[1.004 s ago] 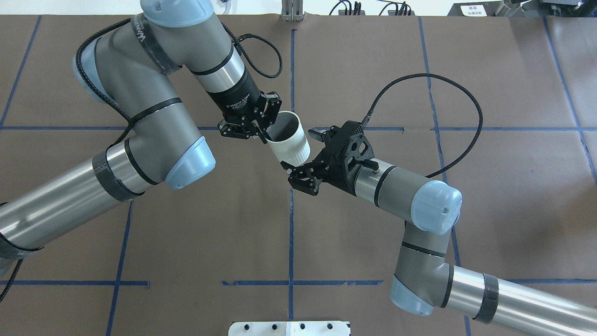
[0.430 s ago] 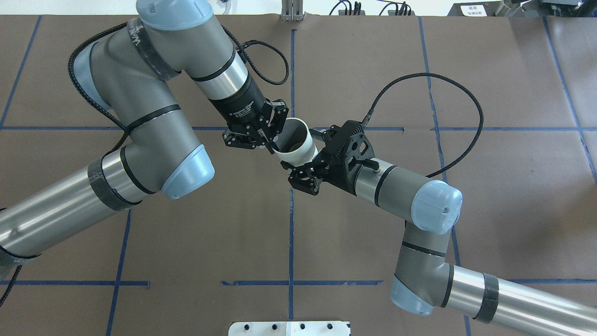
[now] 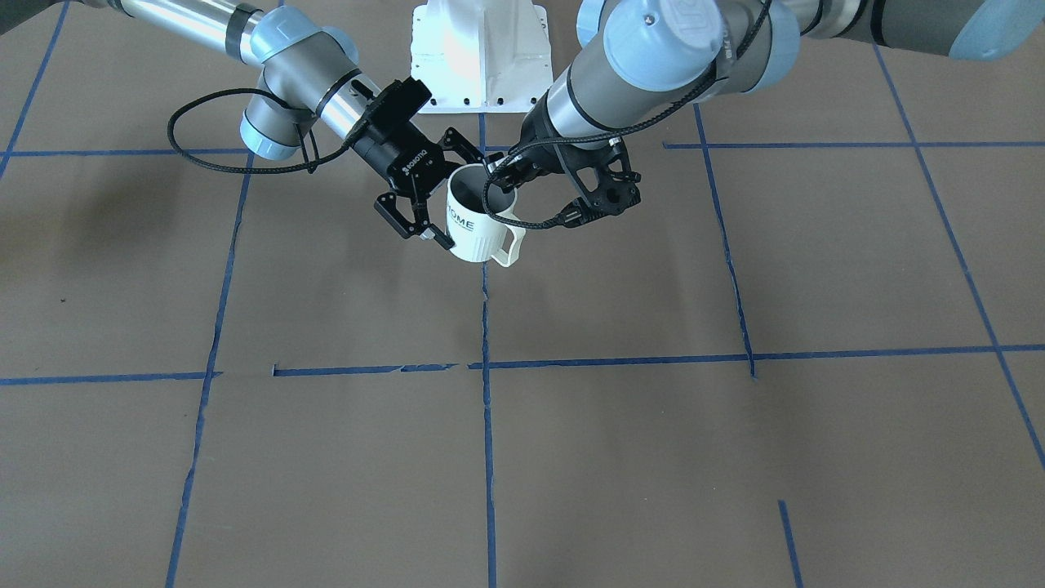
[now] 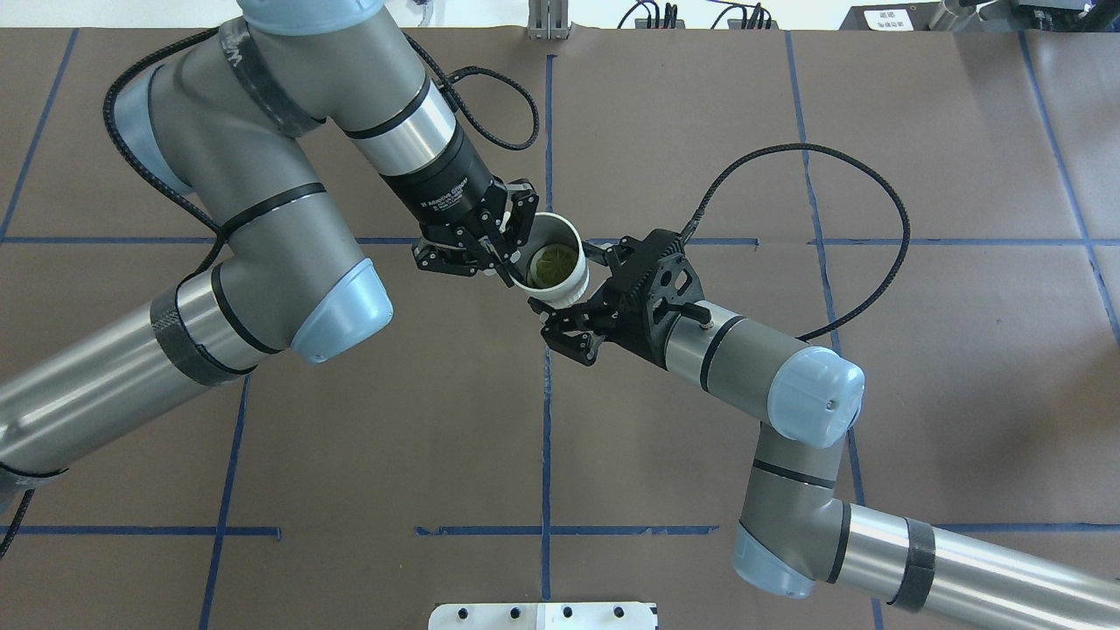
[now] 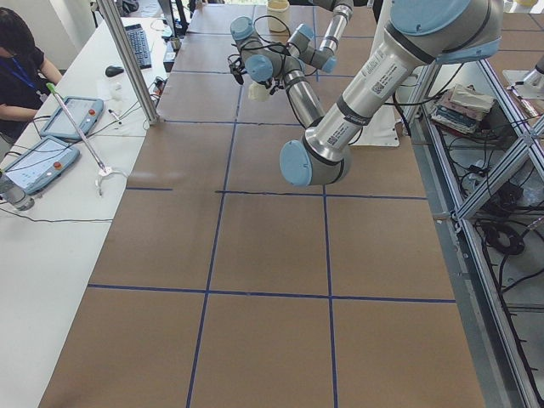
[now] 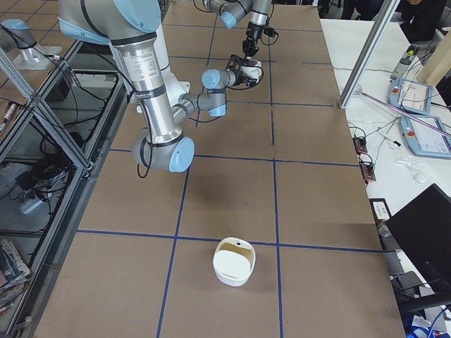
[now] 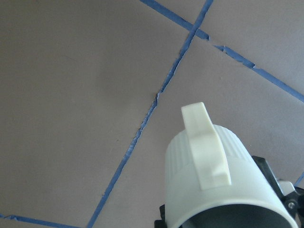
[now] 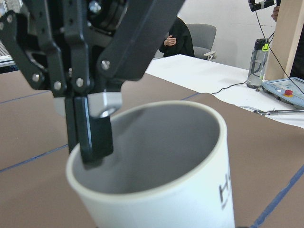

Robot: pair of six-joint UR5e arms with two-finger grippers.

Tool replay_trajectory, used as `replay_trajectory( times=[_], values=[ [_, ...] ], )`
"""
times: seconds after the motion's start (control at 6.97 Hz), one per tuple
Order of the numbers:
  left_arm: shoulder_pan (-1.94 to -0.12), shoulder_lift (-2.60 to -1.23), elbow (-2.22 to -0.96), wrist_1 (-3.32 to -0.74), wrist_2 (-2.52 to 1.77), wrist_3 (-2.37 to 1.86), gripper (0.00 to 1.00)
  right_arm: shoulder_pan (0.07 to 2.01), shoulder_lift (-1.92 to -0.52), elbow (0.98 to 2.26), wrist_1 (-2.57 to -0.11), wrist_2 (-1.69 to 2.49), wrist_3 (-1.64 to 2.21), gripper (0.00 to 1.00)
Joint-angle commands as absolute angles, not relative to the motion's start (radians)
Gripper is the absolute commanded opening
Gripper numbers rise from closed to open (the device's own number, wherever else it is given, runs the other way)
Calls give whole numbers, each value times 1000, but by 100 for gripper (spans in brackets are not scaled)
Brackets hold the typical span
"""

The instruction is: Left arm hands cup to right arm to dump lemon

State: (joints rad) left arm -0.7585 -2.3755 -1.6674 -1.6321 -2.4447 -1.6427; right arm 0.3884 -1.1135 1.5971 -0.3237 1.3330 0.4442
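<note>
Above table [image 4: 350, 437] | left pincer [image 4: 514, 265] grips ribbed cup [image 4: 579, 278] rim | right pincer [image 4: 561, 278] wide | lemon [image 4: 553, 262] inside

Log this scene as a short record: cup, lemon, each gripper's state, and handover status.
cup: mouth up, held above the table
lemon: inside the cup
left gripper: shut on the cup's rim, one finger inside
right gripper: open, fingers either side of the cup's body
handover: not yet done
</note>
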Motion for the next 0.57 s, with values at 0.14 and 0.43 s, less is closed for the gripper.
replay_trajectory(
  times=[0.14, 0.43],
  values=[
    [-772, -2387, -1667, -1632, -2456, -1640, 66, 379, -1111, 1598, -324, 1322, 445, 23],
    [-810, -2385, -1667, -1632, -2468, -1631, 100, 379, -1115, 1598, -325, 1322, 445, 11]
  ],
)
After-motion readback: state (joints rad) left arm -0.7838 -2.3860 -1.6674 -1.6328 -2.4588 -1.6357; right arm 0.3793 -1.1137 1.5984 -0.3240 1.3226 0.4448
